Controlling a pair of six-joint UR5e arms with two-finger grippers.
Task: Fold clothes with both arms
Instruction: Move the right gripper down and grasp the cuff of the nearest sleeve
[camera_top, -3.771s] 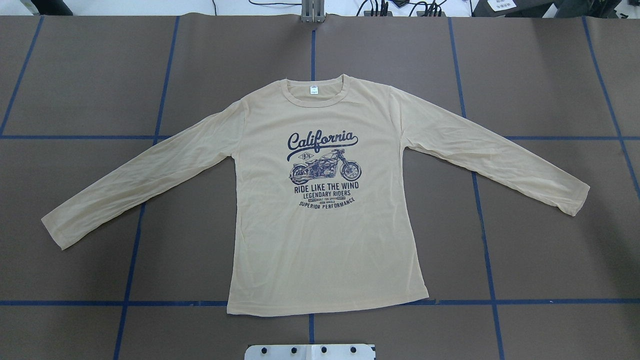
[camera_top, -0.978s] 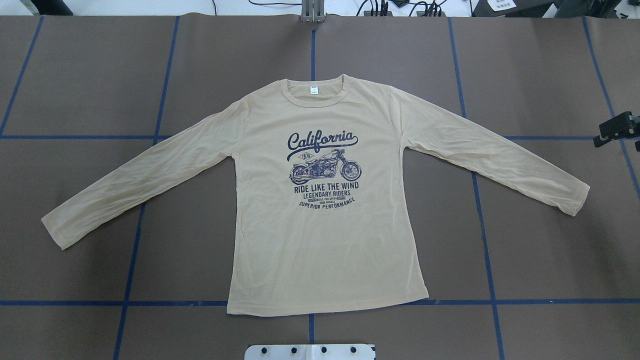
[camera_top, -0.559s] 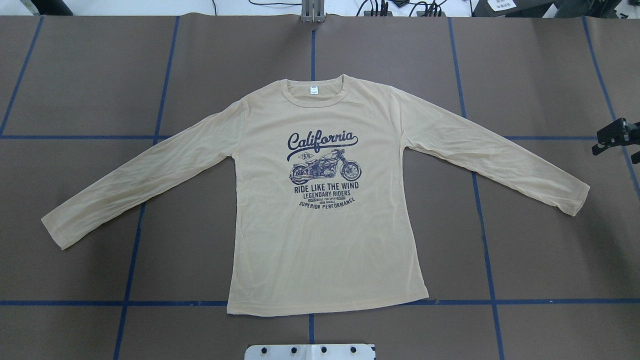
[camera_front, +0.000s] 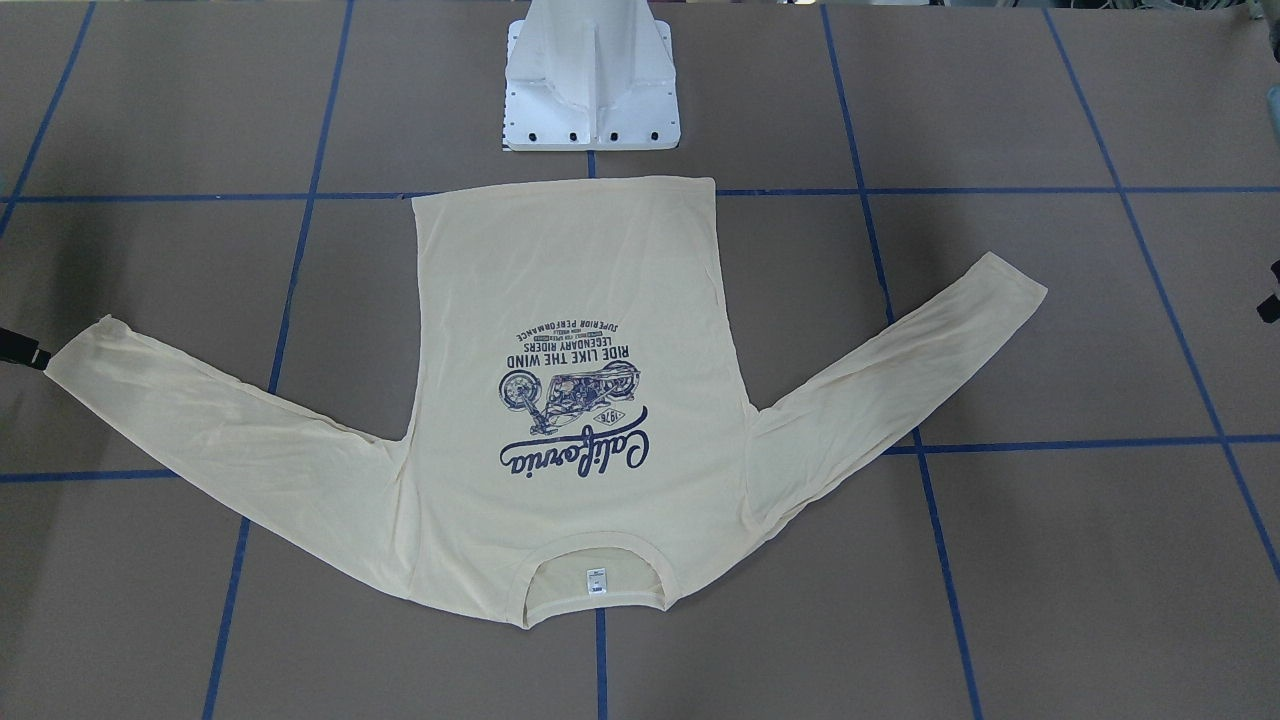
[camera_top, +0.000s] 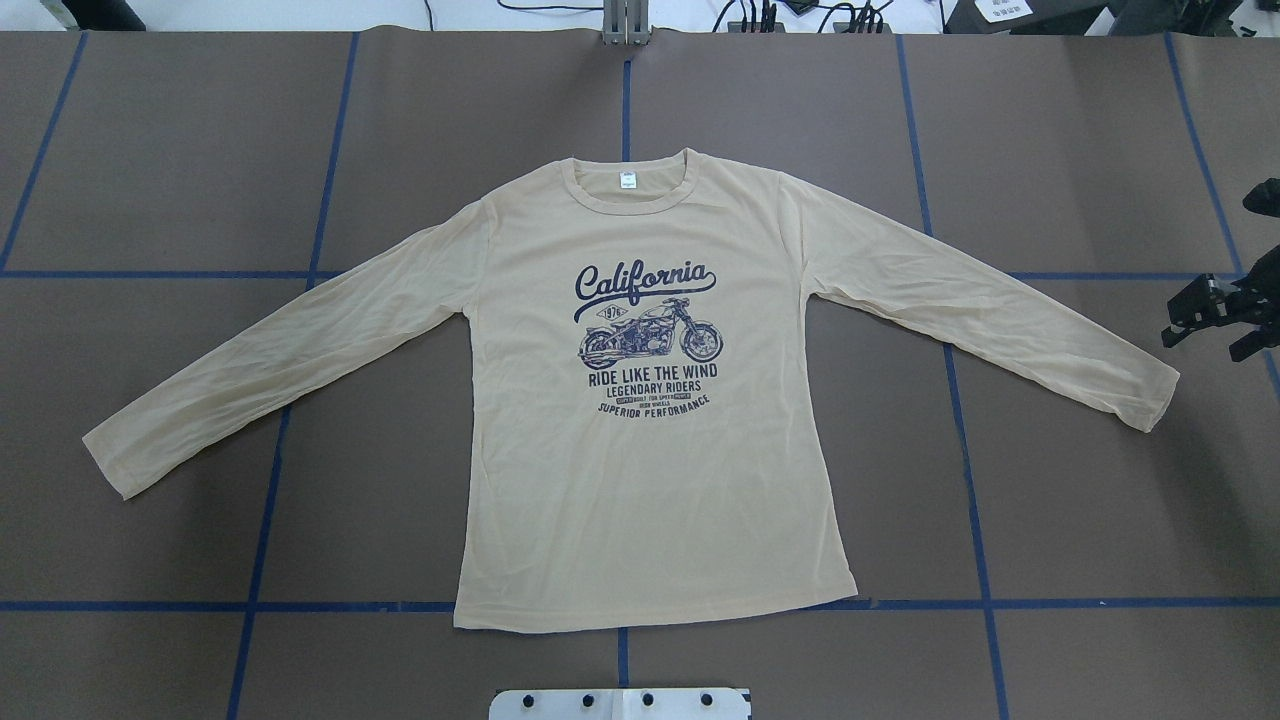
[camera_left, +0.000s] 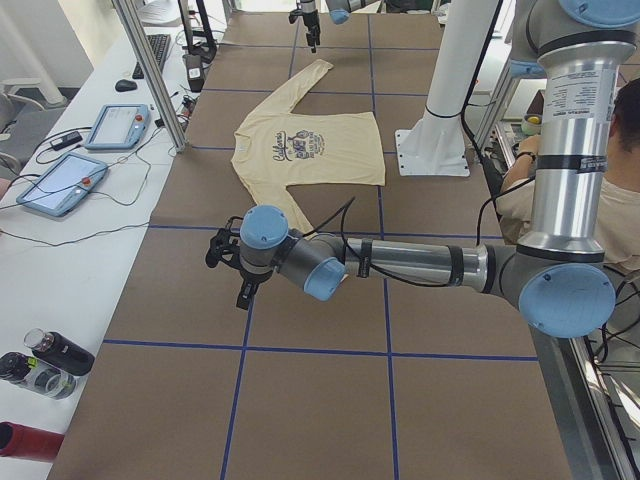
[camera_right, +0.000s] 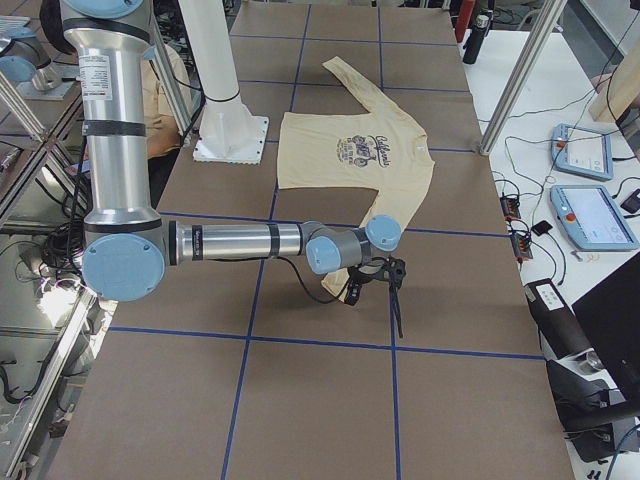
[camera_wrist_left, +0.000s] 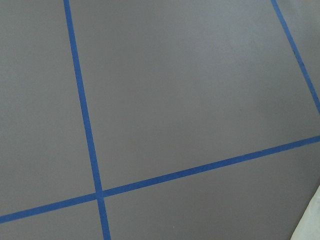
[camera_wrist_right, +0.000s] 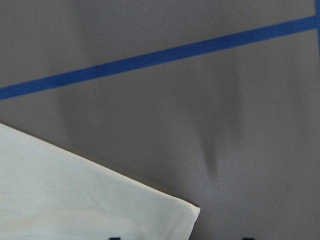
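The clothes are one cream long-sleeved T-shirt (camera_top: 640, 480) lying flat and print-up in the middle of the table, sleeves spread, neck away from the robot's base (camera_front: 570, 280). My right gripper (camera_top: 1212, 325) hovers at the table's right edge, just outside that sleeve's cuff (camera_top: 1158, 400), fingers apart and empty. The right wrist view shows the cuff corner (camera_wrist_right: 185, 212) and two separate finger shadows. My left gripper (camera_left: 232, 270) hangs high past the other cuff. Only a sliver of it shows in the front-facing view (camera_front: 1271, 300), but it is open.
Blue tape lines (camera_top: 965, 440) divide the brown table cover. The white pedestal base (camera_front: 592, 90) stands at the shirt's hem side. Tablets (camera_left: 60, 180), bottles (camera_left: 50, 360) and frame posts (camera_left: 150, 75) line the operators' side. A person (camera_left: 520, 190) sits behind the robot.
My right gripper has come in from the right edge and moved nearer the robot, closing on the right cuff. The shirt has not moved.
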